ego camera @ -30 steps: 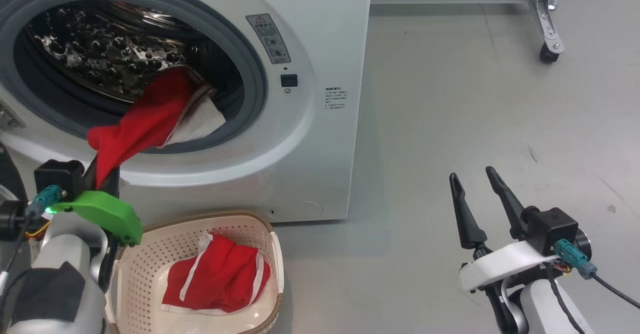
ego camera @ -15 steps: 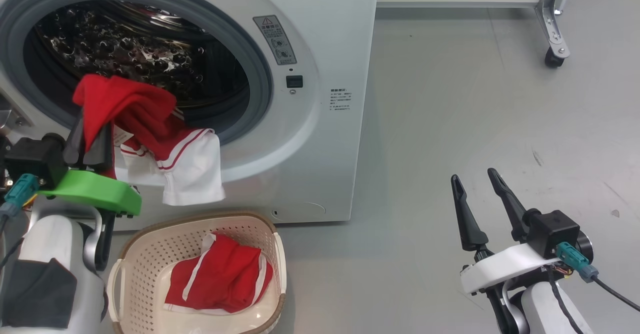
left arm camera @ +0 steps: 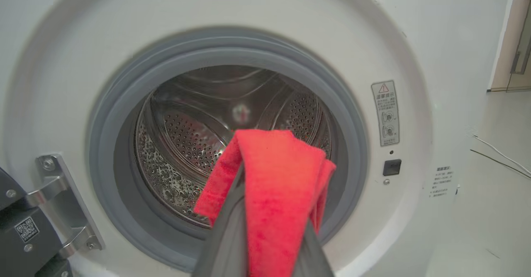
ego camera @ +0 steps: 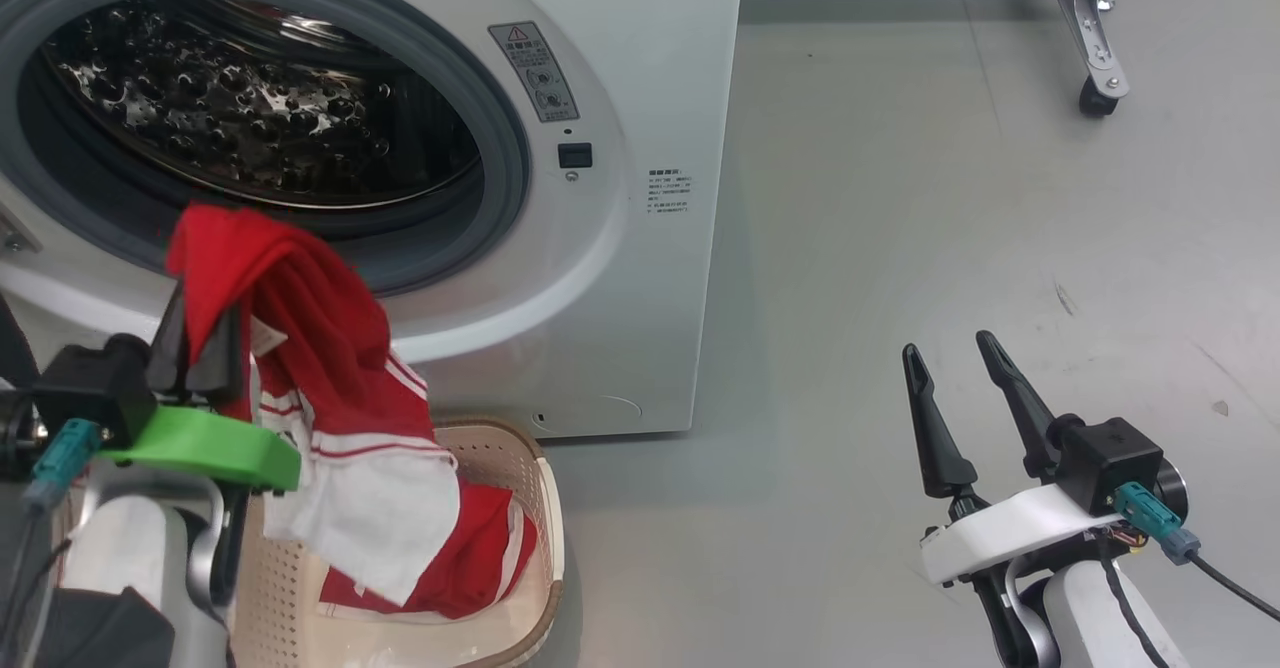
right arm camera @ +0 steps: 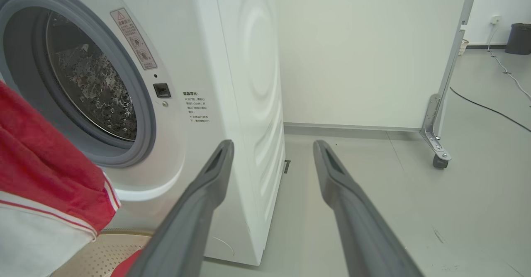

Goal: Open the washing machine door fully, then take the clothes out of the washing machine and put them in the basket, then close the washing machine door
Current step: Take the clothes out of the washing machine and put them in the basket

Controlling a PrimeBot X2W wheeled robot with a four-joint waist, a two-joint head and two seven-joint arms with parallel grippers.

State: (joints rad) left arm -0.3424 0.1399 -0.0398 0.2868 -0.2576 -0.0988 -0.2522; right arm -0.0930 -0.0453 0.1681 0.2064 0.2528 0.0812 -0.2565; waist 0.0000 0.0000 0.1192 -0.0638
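My left claw (ego camera: 198,343) had pulled the red garment (ego camera: 330,388) out of the washing machine (ego camera: 640,68) since a second ago. Clamped on its top fold, the soft, light cloth dangled over the basket (ego camera: 545,508) at seven o'clock. My right claw (ego camera: 948,348) stood open

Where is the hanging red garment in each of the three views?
Head view: the red garment, lower left, over the basket.
Left wrist view: the red garment, bottom centre.
Right wrist view: the red garment, at the left edge.
Shared landmark: the warning label on the washing machine.
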